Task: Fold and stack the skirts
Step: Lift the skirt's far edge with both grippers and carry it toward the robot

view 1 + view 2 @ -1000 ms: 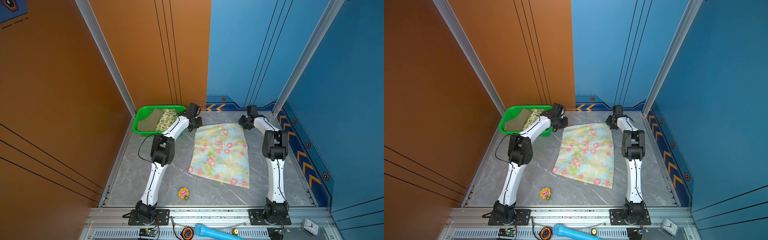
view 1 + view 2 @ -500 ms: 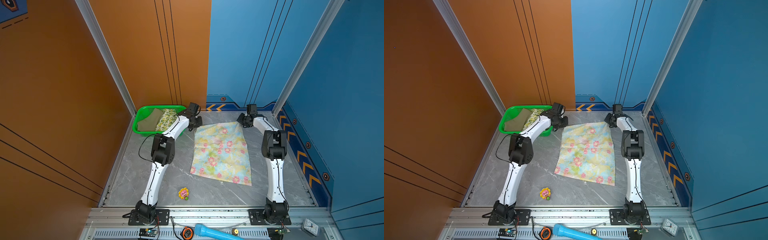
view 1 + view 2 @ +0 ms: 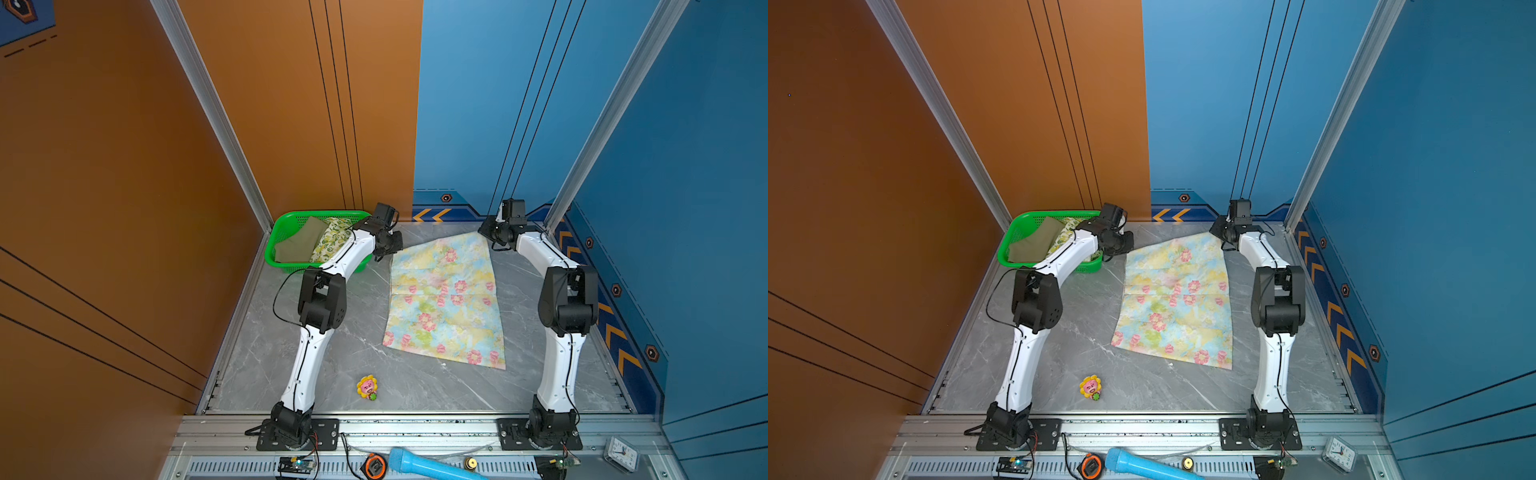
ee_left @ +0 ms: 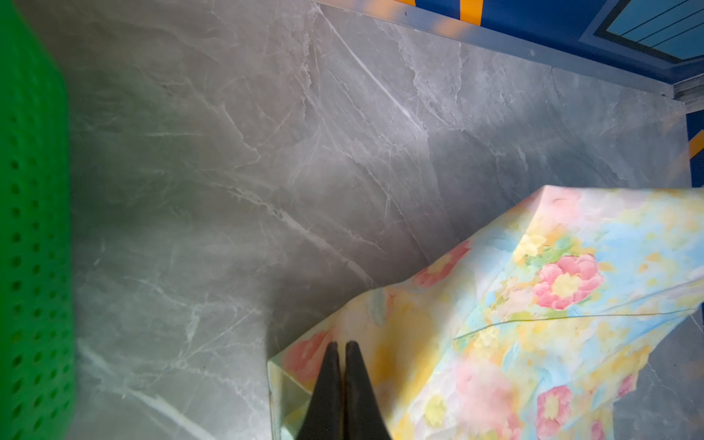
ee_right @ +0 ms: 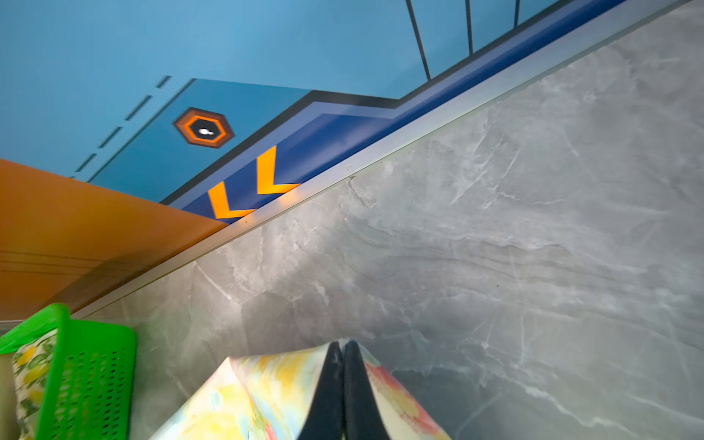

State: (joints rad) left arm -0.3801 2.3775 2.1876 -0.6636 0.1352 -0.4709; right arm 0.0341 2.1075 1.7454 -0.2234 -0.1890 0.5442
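The pastel blue-yellow skirt with pink flowers lies spread on the grey marble table in both top views. My left gripper is shut on its far left corner, lifted a little off the table. My right gripper is shut on its far right corner, also raised. In both top views the left gripper and right gripper stand at the skirt's far edge. The olive green skirt and the lemon-print skirt lie in the green basket.
The green mesh basket stands at the table's far left corner, close to my left arm. A small flower toy lies near the front edge. The back wall's rail runs just beyond both grippers. A blue tube and a clock rest on the front frame.
My right gripper has shut on the skirt's far right corner and lifted it toward the back. The skirt's far edge has pulled straighter. The left gripper keeps its hold.
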